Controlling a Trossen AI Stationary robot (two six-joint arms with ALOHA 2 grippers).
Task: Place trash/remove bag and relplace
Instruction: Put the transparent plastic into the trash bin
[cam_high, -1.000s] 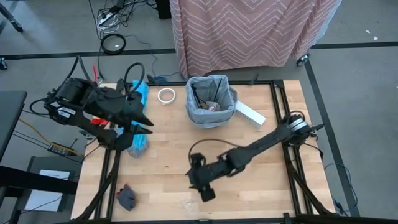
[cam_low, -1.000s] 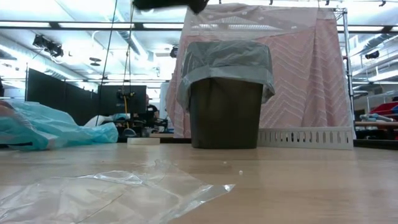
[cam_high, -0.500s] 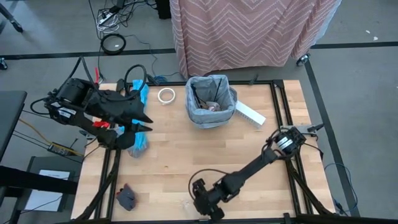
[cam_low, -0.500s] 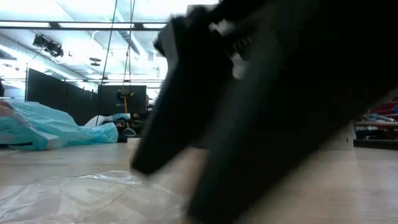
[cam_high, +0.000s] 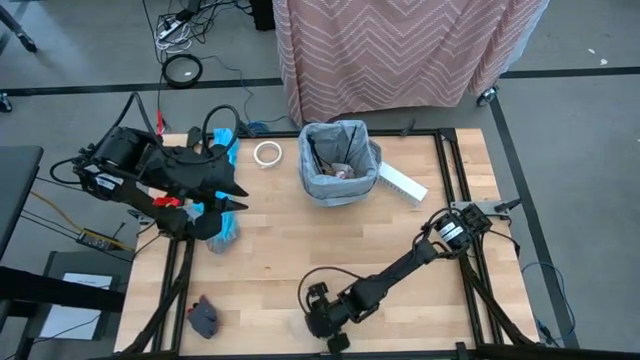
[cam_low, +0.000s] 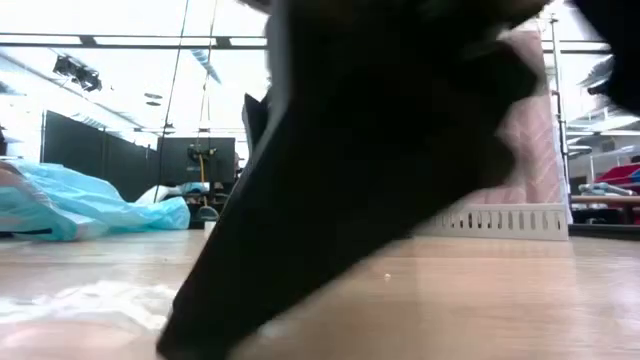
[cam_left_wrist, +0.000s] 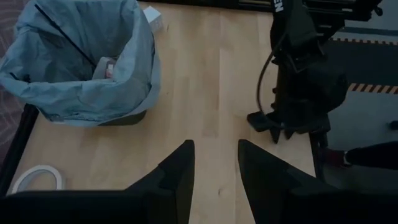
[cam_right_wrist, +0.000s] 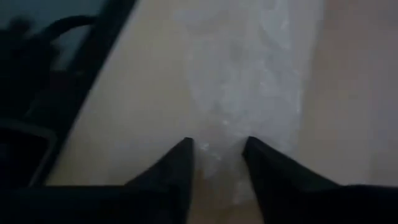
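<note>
Now the right hand (cam_high: 333, 338) sits low at the near edge of the desk (cam_high: 280, 250), having come mostly straight down in the last second to the spot where a thin, clear, crinkled plastic film (cam_right_wrist: 249, 81) lies flat on the wood. Right wrist view: two dark fingers (cam_right_wrist: 177, 165) straddle the near end of the film, tips at or just above the desk, gap narrowing but not closed; nothing visibly pinched yet, so a grip cannot be confirmed. Judgement: this is the pick-up attempt on a piece of litter, with bag removal not yet begun. Low view is mostly blocked by the dark arm; a bit of the film shows at the left. Left hand (cam_high: 238, 193) hovers near the left edge above the translucent turquoise-blue plastic bag (cam_high: 225, 225), fingers parted, empty, waiting. Light grey crinkly plastic bag (cam_high: 340, 160) lines the dark bin near the far edge, rim folded over, holding dark sticks and paper scraps. White tape ring (cam_high: 266, 153) lies just left of it; long white box (cam_high: 402, 183) just right. Small dark-and-red crumpled object (cam_high: 204, 317) rests near the near-left corner.
</note>
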